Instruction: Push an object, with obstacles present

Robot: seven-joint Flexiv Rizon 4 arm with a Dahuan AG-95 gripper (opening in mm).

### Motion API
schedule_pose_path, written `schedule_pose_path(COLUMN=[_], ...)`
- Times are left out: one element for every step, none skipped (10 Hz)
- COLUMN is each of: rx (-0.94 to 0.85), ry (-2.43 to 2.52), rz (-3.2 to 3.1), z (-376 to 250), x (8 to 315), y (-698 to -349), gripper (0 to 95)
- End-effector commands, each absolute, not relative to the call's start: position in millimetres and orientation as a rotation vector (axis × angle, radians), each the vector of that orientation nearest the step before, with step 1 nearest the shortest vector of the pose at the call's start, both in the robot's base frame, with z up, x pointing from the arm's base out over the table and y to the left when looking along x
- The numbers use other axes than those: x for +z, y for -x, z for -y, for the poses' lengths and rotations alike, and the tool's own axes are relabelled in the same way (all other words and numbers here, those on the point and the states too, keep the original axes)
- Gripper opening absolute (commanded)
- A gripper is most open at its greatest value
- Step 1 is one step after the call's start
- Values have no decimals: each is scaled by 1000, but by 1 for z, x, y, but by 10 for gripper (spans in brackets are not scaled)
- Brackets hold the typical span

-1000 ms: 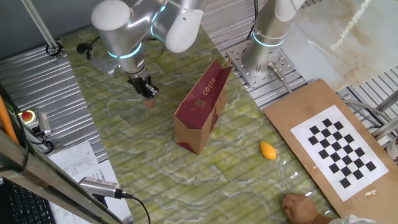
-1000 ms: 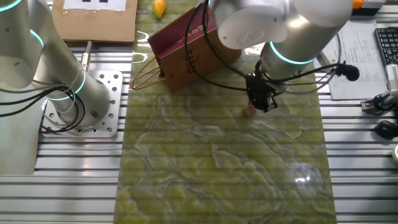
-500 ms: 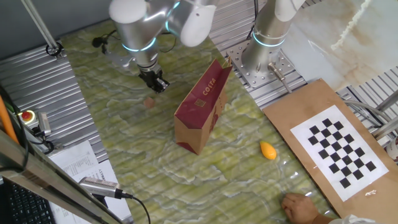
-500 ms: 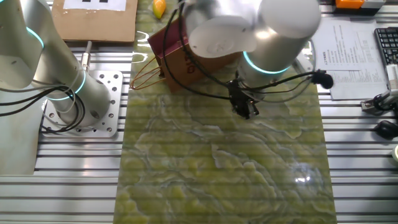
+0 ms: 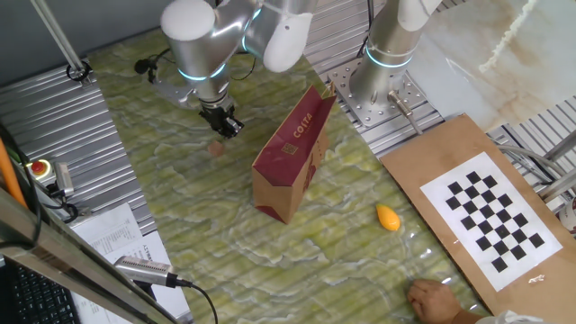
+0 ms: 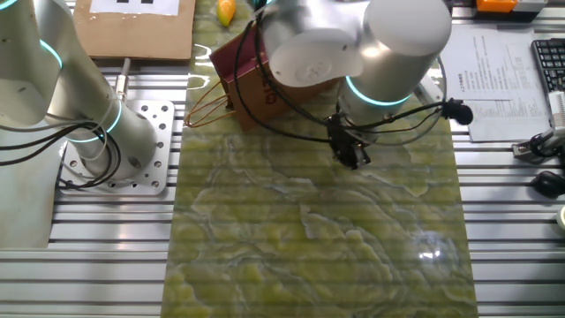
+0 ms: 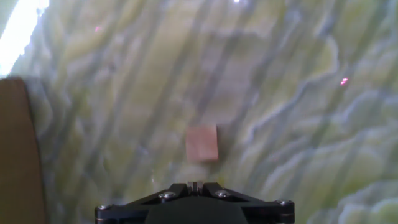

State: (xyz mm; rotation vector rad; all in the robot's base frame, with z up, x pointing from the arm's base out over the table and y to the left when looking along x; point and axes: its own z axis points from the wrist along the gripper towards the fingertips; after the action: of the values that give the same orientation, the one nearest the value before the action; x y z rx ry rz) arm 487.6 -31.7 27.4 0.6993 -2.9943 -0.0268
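The object, a tiny pinkish-tan lump [image 5: 216, 149], lies on the green marbled mat left of the tall brown COSTA bag [image 5: 292, 153]. My gripper [image 5: 231, 129] hangs just beyond the lump on the bag's side, apart from it, fingers shut and empty. In the hand view the lump [image 7: 202, 143] lies just ahead of my shut fingertips [image 7: 195, 185], and the bag's brown wall [image 7: 18, 155] fills the left edge. In the other fixed view my gripper [image 6: 350, 159] hides the lump, and the bag [image 6: 265, 75] lies behind it.
An orange-yellow oval piece [image 5: 388, 217] lies right of the bag. A cardboard sheet with a checkerboard [image 5: 486, 211] is at the right. A person's hand [image 5: 436, 299] rests at the mat's front edge. A second arm's base [image 5: 382, 81] stands behind the mat.
My gripper has moved from right over the lump toward the bag. The lump now shows alone on the mat. In the last half second the gripper has barely shifted.
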Motion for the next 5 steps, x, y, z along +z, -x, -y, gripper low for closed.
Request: schedule_pose_path(rx=[-46, -47, -47, -48, -49], ry=[-715, -729, -733, -742, -752], rz=[2994, 2993, 2993, 2996, 3002], z=[29, 27, 26, 24, 23], x=[31, 33, 33, 32, 30], y=[-497, -503, -506, -509, -512], gripper=[0, 0, 0, 0, 0])
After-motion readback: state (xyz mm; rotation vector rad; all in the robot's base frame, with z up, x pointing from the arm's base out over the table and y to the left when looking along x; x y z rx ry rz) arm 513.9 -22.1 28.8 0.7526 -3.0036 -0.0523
